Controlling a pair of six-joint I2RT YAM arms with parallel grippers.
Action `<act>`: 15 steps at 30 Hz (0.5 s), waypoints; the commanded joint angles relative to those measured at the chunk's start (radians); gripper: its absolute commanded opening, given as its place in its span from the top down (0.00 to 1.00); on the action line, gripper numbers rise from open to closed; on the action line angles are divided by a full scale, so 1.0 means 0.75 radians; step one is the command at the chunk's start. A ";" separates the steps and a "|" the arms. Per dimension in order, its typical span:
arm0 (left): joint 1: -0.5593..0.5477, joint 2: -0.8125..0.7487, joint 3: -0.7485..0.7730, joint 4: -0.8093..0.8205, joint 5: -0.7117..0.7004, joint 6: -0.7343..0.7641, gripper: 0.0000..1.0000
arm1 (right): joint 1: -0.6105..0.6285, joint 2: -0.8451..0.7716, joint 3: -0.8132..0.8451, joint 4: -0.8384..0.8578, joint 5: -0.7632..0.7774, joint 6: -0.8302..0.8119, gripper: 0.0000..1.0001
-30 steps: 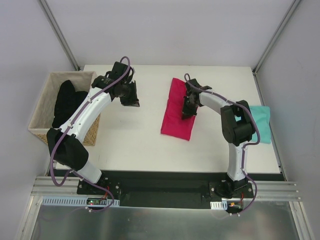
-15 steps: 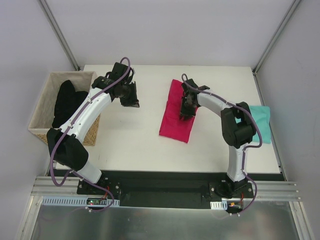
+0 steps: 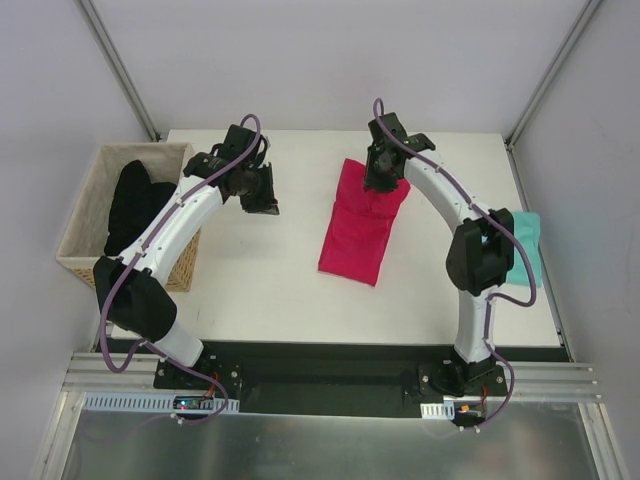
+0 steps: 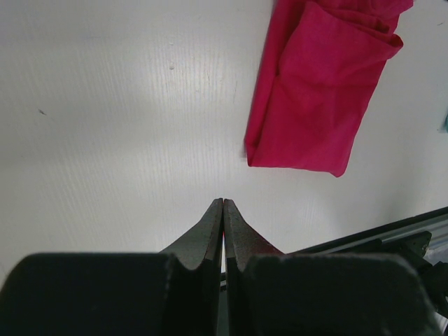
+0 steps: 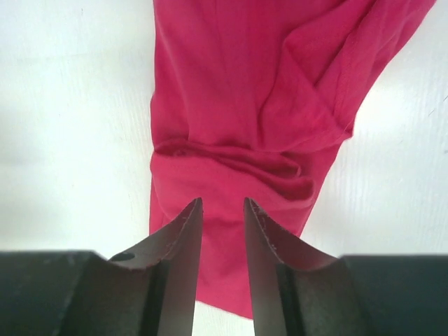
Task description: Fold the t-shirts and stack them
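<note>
The teal t-shirt (image 3: 530, 255), at the right edge of the desk (image 3: 260, 270), is shown mostly overhead; left gripper (image 4: 223, 201) closed, right gripper (image 5: 222, 203) parted above pink t-shirt (image 5: 245, 91).

Left hand (image 4: 223, 201) closed, right hand (image 5: 222, 203) ajar

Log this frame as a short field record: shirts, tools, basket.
pink t-shirt: folded, lying mid-way across the table
teal t-shirt: at table's right edge, partly behind right arm
left tool: shut, empty, above bare table
right tool: open, over pink t-shirt's far end, holding nothing
basket: left of table, holds black garment
</note>
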 commanded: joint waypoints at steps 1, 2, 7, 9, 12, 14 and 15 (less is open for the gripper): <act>-0.011 -0.031 0.013 0.007 -0.001 0.043 1.00 | -0.102 0.108 0.115 -0.119 0.016 -0.013 0.70; -0.011 -0.037 0.003 0.007 -0.011 0.043 1.00 | -0.115 0.131 0.113 -0.109 0.022 -0.015 0.71; -0.011 -0.031 -0.001 0.007 -0.009 0.047 1.00 | -0.196 0.225 0.186 -0.119 0.016 -0.062 0.82; -0.011 -0.020 0.003 0.005 -0.003 0.049 1.00 | -0.229 0.294 0.276 -0.140 -0.007 -0.082 0.86; -0.011 -0.012 0.009 0.005 0.005 0.051 1.00 | -0.258 0.337 0.358 -0.160 -0.011 -0.097 0.86; -0.009 -0.002 0.017 0.003 0.005 0.051 1.00 | -0.268 0.348 0.372 -0.154 0.008 -0.111 0.87; -0.011 0.002 0.023 0.001 0.003 0.051 1.00 | -0.276 0.350 0.378 -0.152 0.012 -0.115 0.86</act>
